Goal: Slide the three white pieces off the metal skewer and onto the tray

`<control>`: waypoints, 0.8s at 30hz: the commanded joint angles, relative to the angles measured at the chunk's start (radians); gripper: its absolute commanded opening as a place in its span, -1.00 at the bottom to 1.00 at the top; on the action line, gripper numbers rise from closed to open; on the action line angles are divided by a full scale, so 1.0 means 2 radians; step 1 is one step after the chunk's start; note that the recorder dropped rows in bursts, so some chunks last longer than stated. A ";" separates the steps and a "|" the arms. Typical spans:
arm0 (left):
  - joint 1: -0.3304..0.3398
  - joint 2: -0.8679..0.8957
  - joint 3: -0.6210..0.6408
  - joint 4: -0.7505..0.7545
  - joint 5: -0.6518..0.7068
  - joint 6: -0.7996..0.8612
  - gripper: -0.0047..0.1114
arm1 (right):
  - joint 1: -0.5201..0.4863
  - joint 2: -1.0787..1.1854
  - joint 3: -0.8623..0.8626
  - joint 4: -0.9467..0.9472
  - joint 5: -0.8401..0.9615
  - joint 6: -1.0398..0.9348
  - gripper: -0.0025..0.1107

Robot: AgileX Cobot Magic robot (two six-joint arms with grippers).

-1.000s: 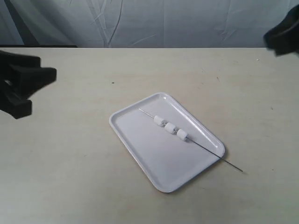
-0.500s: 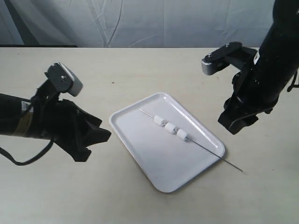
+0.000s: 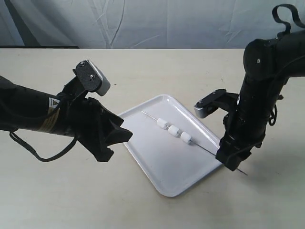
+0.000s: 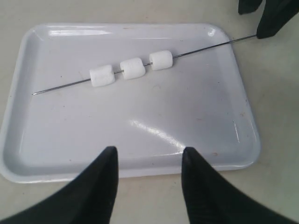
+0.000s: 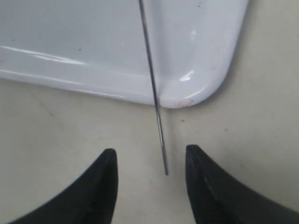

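Both arms just came in. My right gripper [image 5: 150, 156], open and empty, straddles the metal skewer [image 5: 150, 70] tip overhanging the tray [image 5: 70, 28] at its right corner. My left gripper [image 4: 148, 151] is open and empty by the tray's left edge. The three white pieces [image 4: 132, 68] are threaded mid-tray, so I judge the grasp comes next.

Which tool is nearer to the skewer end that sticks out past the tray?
Right. The right tool is open around the free end of the metal skewer; the left tool is open over the opposite edge of the tray.

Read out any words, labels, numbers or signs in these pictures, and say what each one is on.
On the left arm: a warning triangle sign, symbol too small to read.
On the same arm: a yellowish label, print too blurred to read.
On the tray, skewer and white pieces: no text.
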 commanded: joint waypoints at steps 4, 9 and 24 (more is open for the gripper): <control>-0.003 0.002 -0.004 -0.003 0.000 -0.004 -0.19 | 0.002 0.001 0.055 0.016 -0.065 -0.028 -0.17; -0.003 0.002 -0.004 -0.003 -0.001 -0.013 -0.19 | 0.002 0.001 0.068 0.016 -0.080 -0.031 -0.17; -0.003 0.002 -0.004 -0.003 -0.039 -0.014 -0.19 | 0.002 0.015 0.068 0.016 -0.093 -0.031 -0.40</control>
